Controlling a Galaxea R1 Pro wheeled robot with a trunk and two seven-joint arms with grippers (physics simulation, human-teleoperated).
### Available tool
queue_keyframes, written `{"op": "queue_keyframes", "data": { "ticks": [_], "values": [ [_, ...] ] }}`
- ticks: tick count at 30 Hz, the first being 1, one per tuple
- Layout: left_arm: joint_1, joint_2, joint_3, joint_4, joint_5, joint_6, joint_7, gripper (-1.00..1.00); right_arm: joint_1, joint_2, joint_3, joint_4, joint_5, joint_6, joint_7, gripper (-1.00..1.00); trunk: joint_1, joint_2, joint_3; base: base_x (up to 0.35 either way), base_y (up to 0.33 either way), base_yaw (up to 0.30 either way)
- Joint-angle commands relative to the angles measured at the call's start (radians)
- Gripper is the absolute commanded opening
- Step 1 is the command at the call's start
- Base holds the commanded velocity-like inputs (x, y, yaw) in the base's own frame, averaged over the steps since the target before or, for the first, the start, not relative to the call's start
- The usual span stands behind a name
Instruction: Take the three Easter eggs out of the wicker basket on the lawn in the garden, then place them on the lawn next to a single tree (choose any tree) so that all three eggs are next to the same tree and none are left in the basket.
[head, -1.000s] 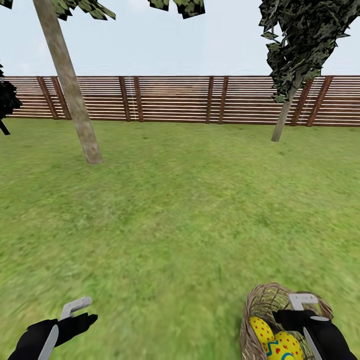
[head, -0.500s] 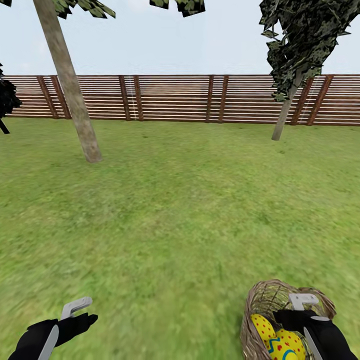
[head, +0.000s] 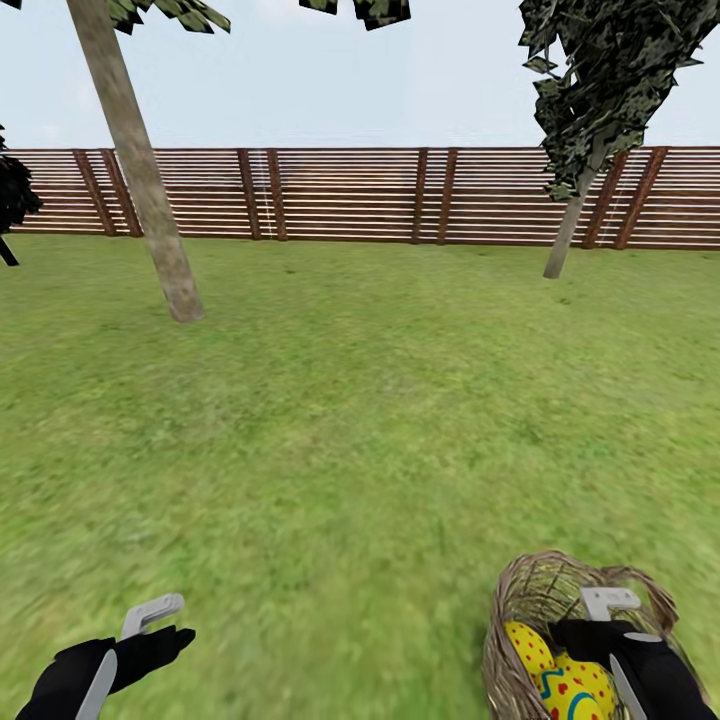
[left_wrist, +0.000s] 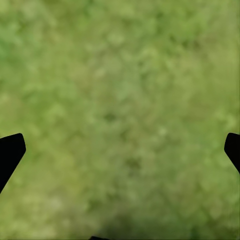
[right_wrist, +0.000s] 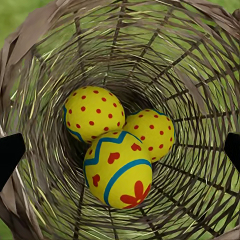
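Note:
The wicker basket (head: 525, 600) stands on the lawn (head: 360, 430) at the lower right of the head view. Three yellow Easter eggs lie together on its bottom: one with red dots (right_wrist: 94, 114), a second dotted one (right_wrist: 150, 132), and one with a teal zigzag and red hearts (right_wrist: 119, 170). My right gripper (head: 605, 615) hangs open just above the basket's mouth, its fingertips (right_wrist: 10, 152) wide apart and touching no egg. My left gripper (head: 158, 625) is open over bare grass (left_wrist: 120, 100). The slanted grey-brown tree (head: 150, 210) stands far ahead on the left.
A brown slat fence (head: 350, 195) closes the garden at the back. A slim tree with ragged foliage (head: 568, 225) stands at the back right, and a dark conifer (head: 12, 200) at the left edge. Open grass stretches between the basket and the trees.
The whole head view has shifted slightly, so a bit more of the basket shows under the right gripper. Both grippers hold the same pose, open.

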Motion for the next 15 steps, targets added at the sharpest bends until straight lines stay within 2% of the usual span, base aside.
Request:
{"op": "queue_keyframes", "data": {
  "ticks": [1,15],
  "values": [
    [0.000,0.000,0.002,-0.001,0.003,0.006,-0.003,1.00,-0.001,0.001,-0.001,-0.001,0.004,0.005,0.006,1.00,0.004,-0.008,-0.004,0.000,0.000,0.000],
    [-0.001,0.000,0.004,-0.001,0.004,0.007,-0.004,1.00,-0.001,0.001,-0.001,-0.002,0.009,0.005,0.006,1.00,0.057,-0.106,-0.048,0.000,0.000,0.000]
  ]
}}
